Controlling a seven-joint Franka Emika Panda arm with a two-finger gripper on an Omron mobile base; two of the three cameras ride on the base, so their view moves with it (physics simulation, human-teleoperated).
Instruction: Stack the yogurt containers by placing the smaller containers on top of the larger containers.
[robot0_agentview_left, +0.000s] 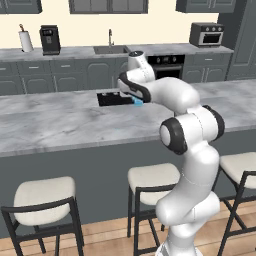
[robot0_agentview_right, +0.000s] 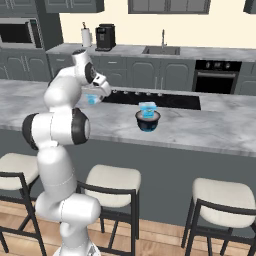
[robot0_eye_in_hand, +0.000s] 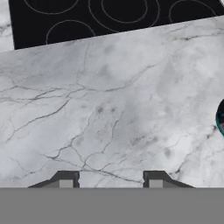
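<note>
Cushioned bar stools (robot0_agentview_left: 46, 196) stand closest, lined along the near side of the island counter (robot0_agentview_left: 55, 122), with the white arm rising among them.

At the island, the tiny bright light-blue yogurt cup (robot0_agentview_right: 91, 99) shows right by the gripper (robot0_agentview_right: 96, 93). From the base views I cannot tell whether the fingers touch it. In the hand view the two dark fingertips (robot0_eye_in_hand: 65, 179) stand spread apart, with bare marble showing in the gap between them, and whether the cup is held I cannot tell from there either. The pincer points down at the marble just on the near side of the cooktop, whose ring markings run along the top of that view.

The pale blue-and-white yogurt tub (robot0_agentview_right: 147, 108) rests upright inside a dark bowl (robot0_agentview_right: 148, 123). The bowl stands on the marble just in front of the cooktop's middle, well apart from the cup and to its right. A sliver of that bowl's rim shows at the right edge of the hand view.

Beyond the cooktop, against the far wall, a second counter carries a sink with a faucet (robot0_agentview_right: 162, 48). To its left are a black coffee machine (robot0_agentview_right: 105, 37) and a paper towel roll (robot0_agentview_right: 86, 37). A built-in oven (robot0_agentview_right: 217, 76) sits under that counter to the right.
</note>
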